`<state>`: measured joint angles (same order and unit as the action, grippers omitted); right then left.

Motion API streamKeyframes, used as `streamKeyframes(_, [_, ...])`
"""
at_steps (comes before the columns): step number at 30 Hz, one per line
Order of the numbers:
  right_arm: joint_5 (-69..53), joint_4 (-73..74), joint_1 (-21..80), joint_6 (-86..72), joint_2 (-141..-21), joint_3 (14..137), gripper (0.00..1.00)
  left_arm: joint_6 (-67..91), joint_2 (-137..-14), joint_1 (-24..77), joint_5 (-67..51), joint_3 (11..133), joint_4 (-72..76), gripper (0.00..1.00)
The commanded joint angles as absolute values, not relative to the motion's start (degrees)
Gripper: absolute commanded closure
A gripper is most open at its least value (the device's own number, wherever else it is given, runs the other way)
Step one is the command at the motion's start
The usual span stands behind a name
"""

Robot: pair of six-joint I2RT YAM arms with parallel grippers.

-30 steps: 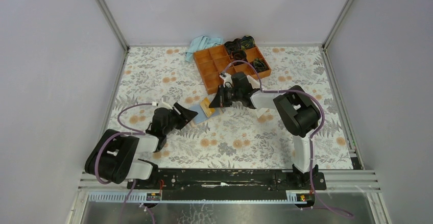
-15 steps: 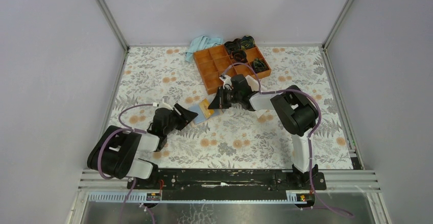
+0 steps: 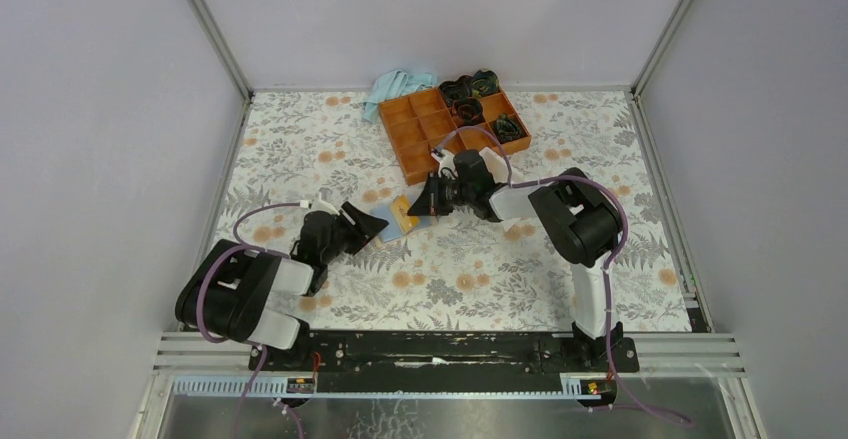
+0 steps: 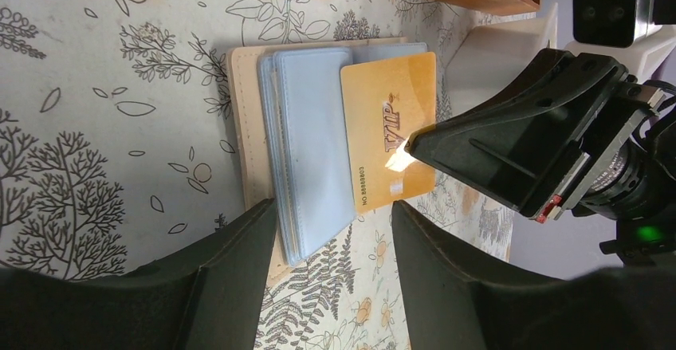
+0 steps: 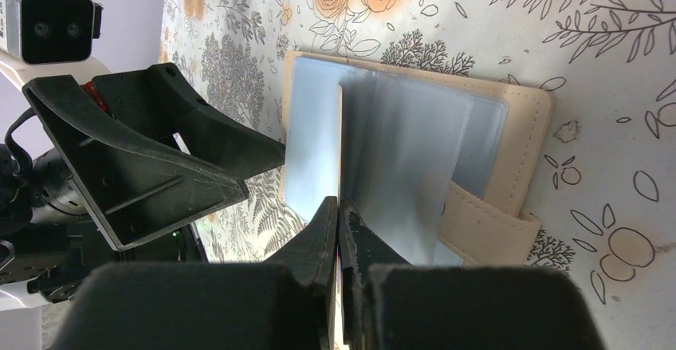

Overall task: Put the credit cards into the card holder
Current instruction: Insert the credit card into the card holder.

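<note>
Right gripper: 1, clenched on gold card over open card holder. Left gripper: 1, jaws apart at holder's edge.

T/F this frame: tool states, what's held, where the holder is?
1. Right tool is shut on a gold card. True.
2. Holder is folded shut. False: it lies open, sleeves showing.
3. Left tool is open. True.
4. Holder sits in the orange tray. False: it's on the table, outside the tray.
</note>
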<state>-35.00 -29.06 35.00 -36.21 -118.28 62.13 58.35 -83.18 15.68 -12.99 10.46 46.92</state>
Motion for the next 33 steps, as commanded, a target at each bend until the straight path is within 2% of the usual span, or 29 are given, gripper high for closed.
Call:
streamKeyframes(1, [-33.86,-32.24,35.84,-37.05,-118.97,61.38,1.00,58.28,-84.38,15.29,-13.68,9.87,49.16,0.38])
streamKeyframes(33, [-24.65,-36.94,38.41,-40.54,-118.54,56.85,1.00,60.53,-88.13,15.30,-15.11,7.85,55.71,0.41])
